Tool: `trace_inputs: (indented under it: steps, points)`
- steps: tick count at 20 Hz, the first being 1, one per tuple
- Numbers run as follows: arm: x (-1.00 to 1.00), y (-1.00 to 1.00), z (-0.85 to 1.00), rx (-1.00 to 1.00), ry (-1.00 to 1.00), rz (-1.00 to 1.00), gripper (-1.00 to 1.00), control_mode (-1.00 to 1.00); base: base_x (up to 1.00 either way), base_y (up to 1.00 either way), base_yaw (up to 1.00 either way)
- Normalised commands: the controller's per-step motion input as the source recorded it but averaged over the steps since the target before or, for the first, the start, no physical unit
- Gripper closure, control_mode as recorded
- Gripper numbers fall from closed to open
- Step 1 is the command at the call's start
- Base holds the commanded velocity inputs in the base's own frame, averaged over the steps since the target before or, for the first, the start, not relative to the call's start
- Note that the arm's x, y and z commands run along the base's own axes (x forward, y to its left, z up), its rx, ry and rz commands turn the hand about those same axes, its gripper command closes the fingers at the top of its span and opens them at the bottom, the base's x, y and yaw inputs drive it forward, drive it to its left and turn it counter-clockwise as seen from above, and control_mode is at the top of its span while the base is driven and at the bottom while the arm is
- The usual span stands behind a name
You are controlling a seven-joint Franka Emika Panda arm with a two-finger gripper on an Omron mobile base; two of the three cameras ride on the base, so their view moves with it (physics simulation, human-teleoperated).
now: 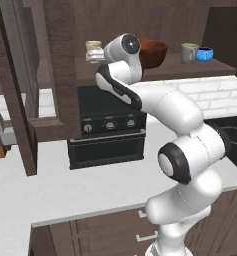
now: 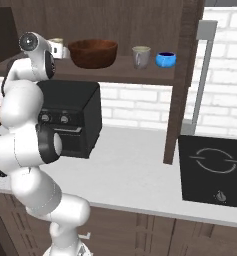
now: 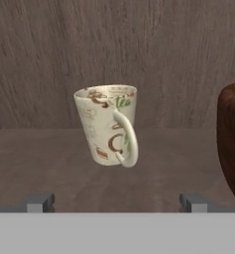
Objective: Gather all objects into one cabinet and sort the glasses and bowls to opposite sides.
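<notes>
Two small grey finger tips [image 3: 39, 202] are sitting far apart at the bottom of the hand view, so the gripper [image 3: 116, 203] is spread wide and is holding nothing. It is pointing straight at the cream mug [image 3: 109, 126], which is standing on the cabinet shelf [image 3: 49, 168] a little way in front of the tips, not touching them.

What could go wrong? The mug is looking a bit tipped, and its handle is sticking out toward the hand. If the fingers are pushing in too fast, I think they could be bumping the handle and knocking the mug over. The brown bowl [image 3: 233, 144] is sitting close on one side, so a finger could be hitting it too.

The mug is cream-white with little brown, red and green marks on it. It is getting wider at the top.

Further out, from the right base view, the cream mug [image 2: 56, 46] is at the left end of the shelf, then the brown bowl, then the grey-green mug [image 2: 141, 56], then the blue bowl [image 2: 166, 59]. The black oven [image 2: 70, 117] is sitting under the shelf.
</notes>
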Motion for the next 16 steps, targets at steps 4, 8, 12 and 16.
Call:
trace_inputs:
  steps: [4, 8, 12, 16]
  points:
    - [0.13, -0.07, 0.06, 0.0, 0.0, 0.0, -1.0, -1.0, 0.0, 0.0, 0.0]
    - [0.16, -0.02, 0.01, 0.0, 0.0, 0.0, -1.0, -1.0, 0.0, 0.0, 0.0]
    - [0.23, 0.0, 0.0, 0.0, 0.0, 0.0, -1.0, -1.0, 0.0, 0.0, 0.0]
    - [0.28, 0.0, 0.0, 0.0, 0.0, 0.0, -1.0, -1.0, 0.0, 0.0, 0.0]
